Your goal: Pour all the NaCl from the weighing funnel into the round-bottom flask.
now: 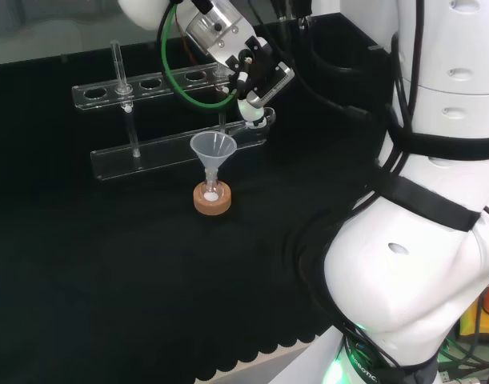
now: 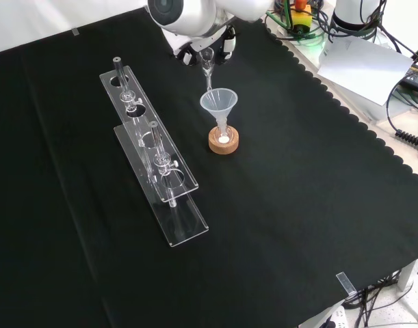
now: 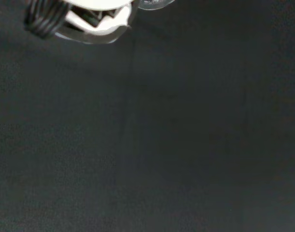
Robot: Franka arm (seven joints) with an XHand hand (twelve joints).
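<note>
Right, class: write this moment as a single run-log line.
phase: pouring | hand: holds weighing funnel, tilted, tip over funnel | flask on cork ring: white powder inside | rack: untouched

White arm with a black and white hand

The arm (image 1: 420, 264) is built of bulging glossy white links with black bands at the joints, small oval dimples, and black cables down its side. A green cable (image 1: 174, 72) loops at the silver wrist. The hand (image 1: 256, 76) has black frames and white tips; green light glows at 6 o'clock.
</note>
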